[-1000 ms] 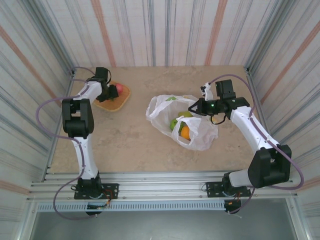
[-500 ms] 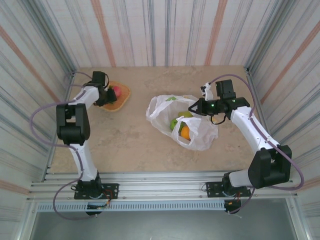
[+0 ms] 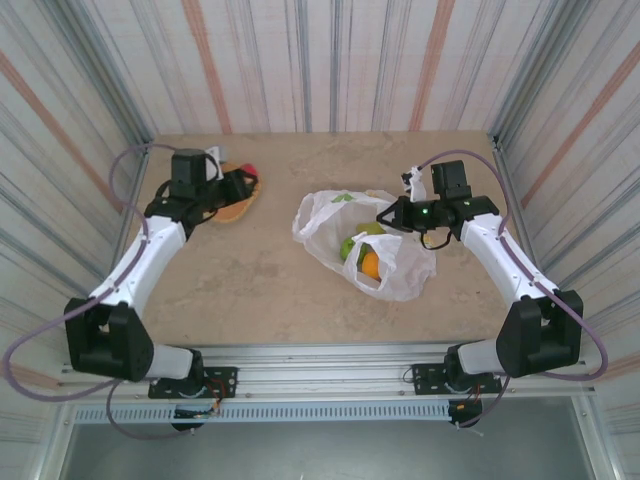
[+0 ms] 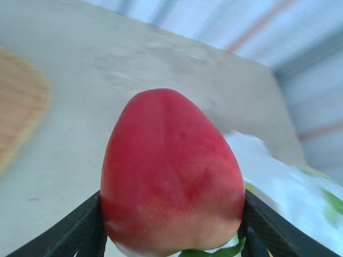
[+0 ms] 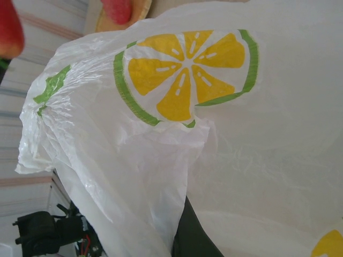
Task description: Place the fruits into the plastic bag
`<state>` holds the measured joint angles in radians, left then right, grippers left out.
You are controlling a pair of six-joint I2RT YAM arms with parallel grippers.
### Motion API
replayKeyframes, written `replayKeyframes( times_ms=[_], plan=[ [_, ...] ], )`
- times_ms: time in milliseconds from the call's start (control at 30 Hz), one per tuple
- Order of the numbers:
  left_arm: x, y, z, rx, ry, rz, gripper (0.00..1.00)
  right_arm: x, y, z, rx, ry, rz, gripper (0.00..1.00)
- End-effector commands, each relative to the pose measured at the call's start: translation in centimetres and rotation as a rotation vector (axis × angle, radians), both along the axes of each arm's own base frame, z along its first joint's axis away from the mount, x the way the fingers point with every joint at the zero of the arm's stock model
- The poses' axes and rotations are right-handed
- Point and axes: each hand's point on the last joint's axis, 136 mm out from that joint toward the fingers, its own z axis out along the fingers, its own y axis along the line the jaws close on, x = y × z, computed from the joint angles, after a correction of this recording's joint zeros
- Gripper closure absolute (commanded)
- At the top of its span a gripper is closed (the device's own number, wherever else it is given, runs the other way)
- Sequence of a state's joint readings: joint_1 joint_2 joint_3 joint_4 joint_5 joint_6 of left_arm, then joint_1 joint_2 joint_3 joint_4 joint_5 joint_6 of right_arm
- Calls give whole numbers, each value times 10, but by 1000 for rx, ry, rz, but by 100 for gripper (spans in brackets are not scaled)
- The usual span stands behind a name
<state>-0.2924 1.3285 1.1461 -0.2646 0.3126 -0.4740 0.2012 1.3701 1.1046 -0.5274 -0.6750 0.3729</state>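
Beige stone-patterned table (image 3: 260, 290) under me, striped walls all round, and both my arms are out over it. Biggest thing on the table is the plastic bag (image 3: 325, 225), white and crinkly with lemon slices printed on it, lying right of centre with its mouth facing up. My right claw (image 3: 385, 216) is at the bag's far rim, pressed together on a fold of the thin plastic. From that wrist the sheet drapes right up against my dark finger (image 5: 190, 235) and one big yellow slice print faces the lens.

Over at the far left sits the tan woven tray (image 3: 232, 207), well apart from the bag. My left claw (image 3: 243, 182) is at its right edge, and it is pinching a red fruit (image 4: 171, 171). The wrist view has it front and centre, glossy and plump, with a black finger (image 4: 80, 235) against each flank at its wide lower end. Bare table lies behind it, the tray blurred off to the left, the bag blurred to the right.

Inside the bag I can see a green apple (image 3: 352, 245) and, touching it on the near side, an orange piece (image 3: 371, 265). From the right wrist, another red fruit (image 5: 119, 8) rests on the tray.
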Motion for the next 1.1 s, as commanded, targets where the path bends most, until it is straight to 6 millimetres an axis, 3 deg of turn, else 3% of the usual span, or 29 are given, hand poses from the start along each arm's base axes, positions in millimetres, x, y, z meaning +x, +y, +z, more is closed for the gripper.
replayKeyframes(
  times_ms=[0,167,333,500,900,1067],
  plan=[
    [-30,-51,24,-20,-80,-184,42,2,0,4,22,-5,-19,100],
    [-78,-129,35,48,-191,-446,42,3,-2,4,17,-6,-30,100],
    [-102,-170,26,111,-230,-585,42,4,-1,6,27,-7,-35,100],
    [-102,-186,2,157,-186,-632,42,5,-1,6,27,-7,-36,100],
    [-97,-201,-64,362,-143,-673,42,8,-3,9,75,11,-43,100],
    [-80,-206,-87,394,-79,-568,42,10,-3,8,81,16,-53,100]
  ],
)
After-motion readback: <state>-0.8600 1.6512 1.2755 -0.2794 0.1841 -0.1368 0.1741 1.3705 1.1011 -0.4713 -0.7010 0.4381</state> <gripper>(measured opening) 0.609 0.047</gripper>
